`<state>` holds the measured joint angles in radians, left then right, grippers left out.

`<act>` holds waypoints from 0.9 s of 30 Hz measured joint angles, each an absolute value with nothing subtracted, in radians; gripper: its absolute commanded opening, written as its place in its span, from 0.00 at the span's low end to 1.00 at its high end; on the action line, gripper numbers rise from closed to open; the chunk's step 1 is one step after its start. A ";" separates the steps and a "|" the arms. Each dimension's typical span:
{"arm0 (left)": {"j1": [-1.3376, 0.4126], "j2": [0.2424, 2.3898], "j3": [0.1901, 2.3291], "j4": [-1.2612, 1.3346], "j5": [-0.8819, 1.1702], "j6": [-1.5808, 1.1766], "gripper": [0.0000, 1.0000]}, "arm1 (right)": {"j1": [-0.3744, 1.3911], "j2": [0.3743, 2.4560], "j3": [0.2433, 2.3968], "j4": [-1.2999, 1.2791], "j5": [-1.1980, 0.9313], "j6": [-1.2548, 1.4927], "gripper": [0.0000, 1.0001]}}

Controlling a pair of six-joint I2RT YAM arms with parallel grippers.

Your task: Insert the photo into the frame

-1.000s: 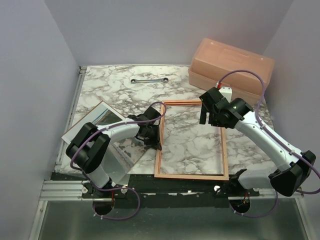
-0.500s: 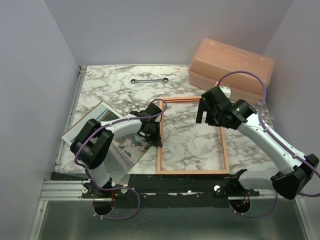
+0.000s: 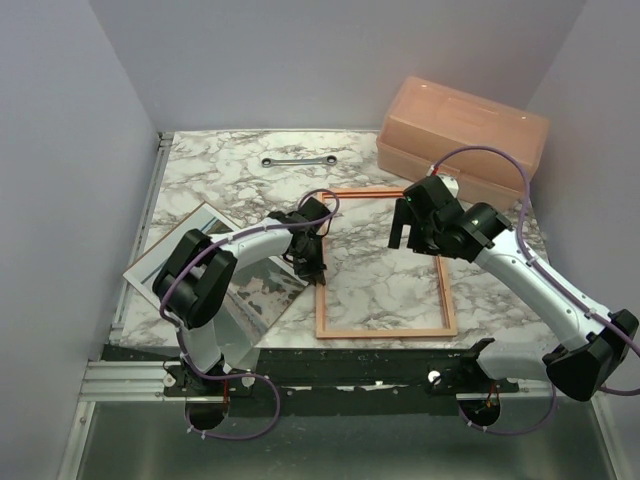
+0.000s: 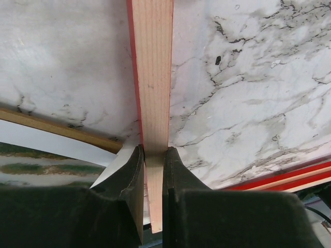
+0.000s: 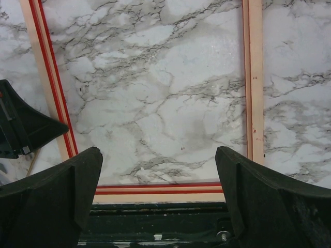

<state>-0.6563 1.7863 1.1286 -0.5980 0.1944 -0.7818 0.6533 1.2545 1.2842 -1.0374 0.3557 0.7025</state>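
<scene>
The frame (image 3: 385, 328) lies flat on the marble table with its pale wood back up and red showing along its edges. My left gripper (image 3: 317, 268) is shut on the frame's left rail (image 4: 152, 77), one finger on each side of the wood (image 4: 153, 150). The photo (image 3: 200, 228), grey-green with a white edge, lies left of the frame, partly under my left arm; its corner shows in the left wrist view (image 4: 31, 168). My right gripper (image 3: 408, 232) hangs open over the frame's far right part. Only marble lies between its fingers (image 5: 158, 155), with the frame's right rail (image 5: 254, 77) beside them.
A pink plastic box (image 3: 462, 130) stands at the back right. A wrench (image 3: 298, 160) lies at the back middle. A brown board edge (image 4: 51, 126) lies by the photo. The table's dark near rail (image 5: 155, 212) runs just past the frame's near rail.
The frame has slid away from the table's near edge, carried by my left gripper, which stays shut on its left rail. My right gripper has drifted slightly left and stays open.
</scene>
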 measured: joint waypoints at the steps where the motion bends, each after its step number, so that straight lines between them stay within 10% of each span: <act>1: -0.657 1.788 1.131 -0.601 0.192 -0.781 0.00 | 0.653 1.254 1.281 -1.036 0.353 0.702 1.00; 23: -0.733 1.843 1.228 -0.669 0.124 -0.813 0.00 | 0.653 1.254 1.252 -1.012 0.333 0.702 1.00; 27: -0.749 1.850 1.236 -0.666 0.125 -0.816 0.23 | 0.653 1.253 1.246 -1.009 0.324 0.702 1.00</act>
<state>-0.7490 1.8500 1.2358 -0.6659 0.1246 -0.8162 0.6533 1.2533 1.2457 -1.0088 0.3244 0.7025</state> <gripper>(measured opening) 0.131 0.997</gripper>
